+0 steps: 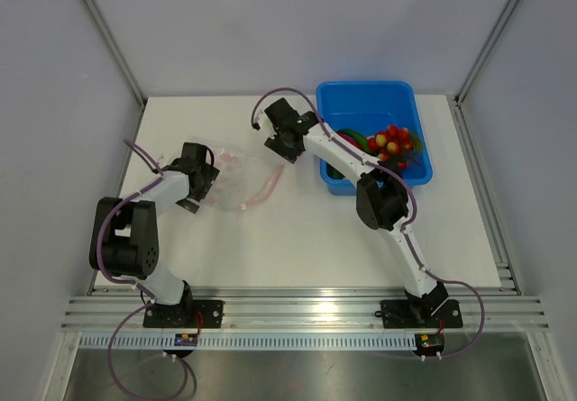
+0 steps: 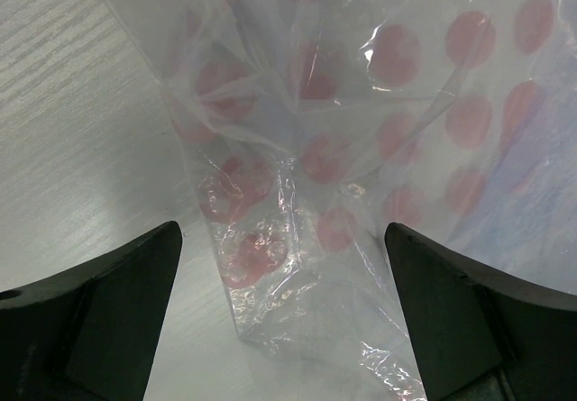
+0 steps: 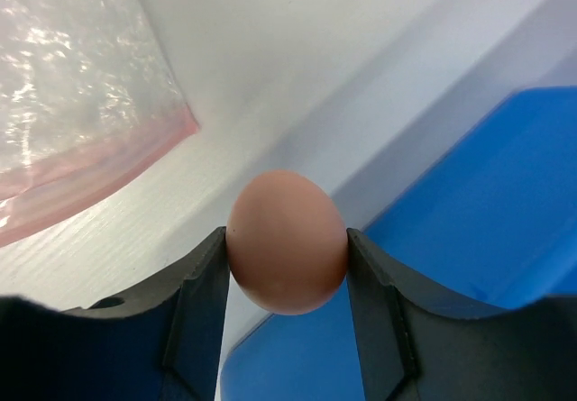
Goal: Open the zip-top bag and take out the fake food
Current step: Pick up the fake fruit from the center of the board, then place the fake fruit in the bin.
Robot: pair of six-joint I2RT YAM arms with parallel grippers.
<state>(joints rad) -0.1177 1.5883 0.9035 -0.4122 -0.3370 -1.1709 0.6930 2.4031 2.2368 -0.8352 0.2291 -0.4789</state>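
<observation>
The clear zip-top bag (image 1: pixel 245 181) with pink dots lies flat on the white table, left of centre. My left gripper (image 1: pixel 209 183) is open at the bag's left end, and the crinkled plastic (image 2: pixel 361 131) lies between its wide-apart fingers (image 2: pixel 117 302) untouched. My right gripper (image 3: pixel 287 248) is shut on a pale brown egg (image 3: pixel 287 239), held above the table between the bag's pink zipper strip (image 3: pixel 99 171) and the blue tub (image 3: pixel 505 230). In the top view this gripper (image 1: pixel 279 135) hangs just left of the tub. More fake food lies in the tub: a red grape bunch (image 1: pixel 394 142) and a green piece (image 1: pixel 353 137).
The blue tub (image 1: pixel 365 95) stands at the back right of the table. The right arm's elbow (image 1: pixel 383 199) reaches over its near edge. Grey walls and metal frame rails enclose the table on three sides.
</observation>
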